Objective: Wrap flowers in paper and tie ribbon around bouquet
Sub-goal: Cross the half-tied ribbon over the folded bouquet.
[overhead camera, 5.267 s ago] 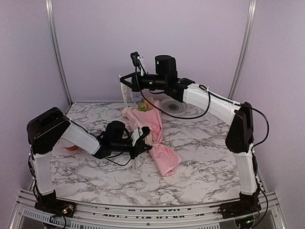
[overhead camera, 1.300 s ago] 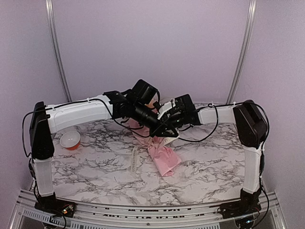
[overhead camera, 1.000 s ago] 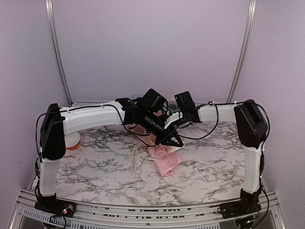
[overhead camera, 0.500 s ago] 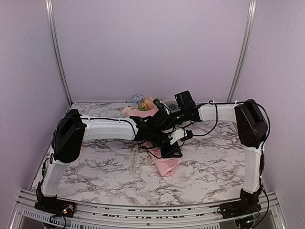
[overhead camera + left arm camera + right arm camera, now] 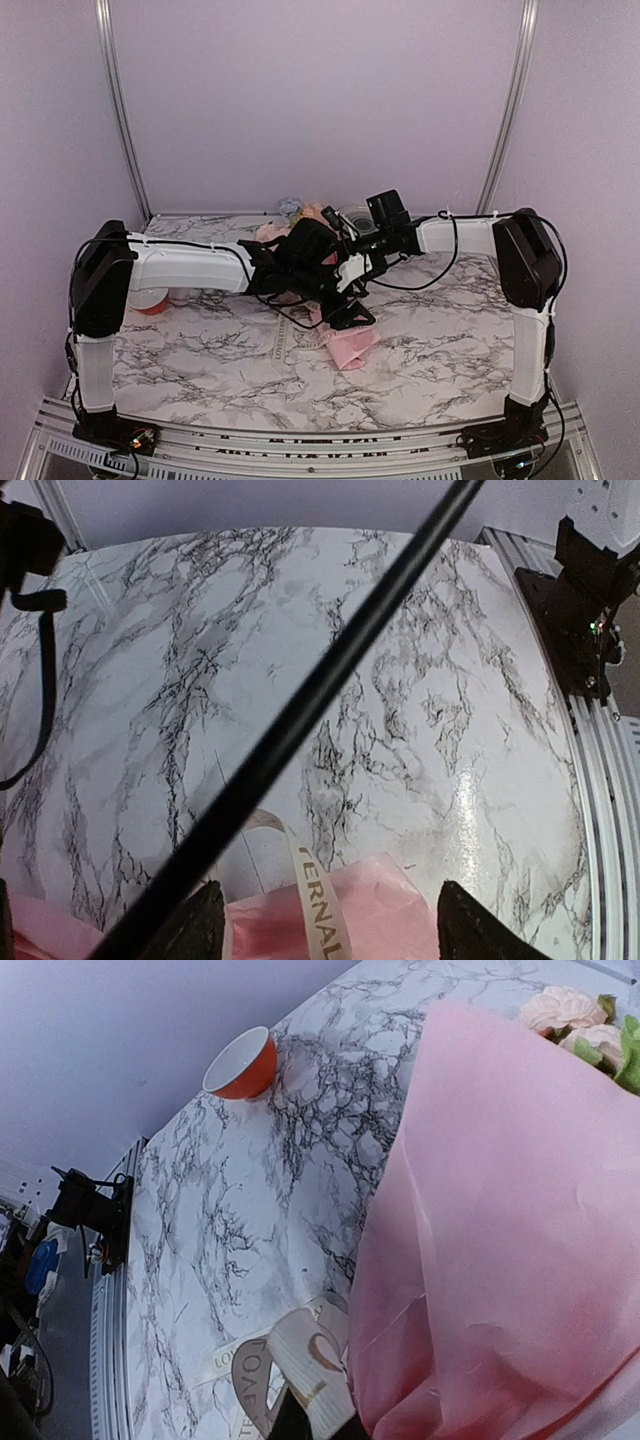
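Since half a second ago the left gripper [image 5: 335, 932] has opened, and its arm has drawn back toward the left. I see the bouquet [image 5: 343, 345] lying mid-table, its narrow pink end nearest the arm bases and the flowers [image 5: 572, 1012] at the far end. The ribbon [image 5: 316, 920] crosses the pink paper [image 5: 500, 1240] between the left gripper's fingers [image 5: 200, 930], which stand wide apart above it. The right gripper [image 5: 298, 1422] is closed on a loop of ribbon beside the paper's edge. An orange bowl [image 5: 243, 1063] sits well apart on the marble table [image 5: 400, 680].
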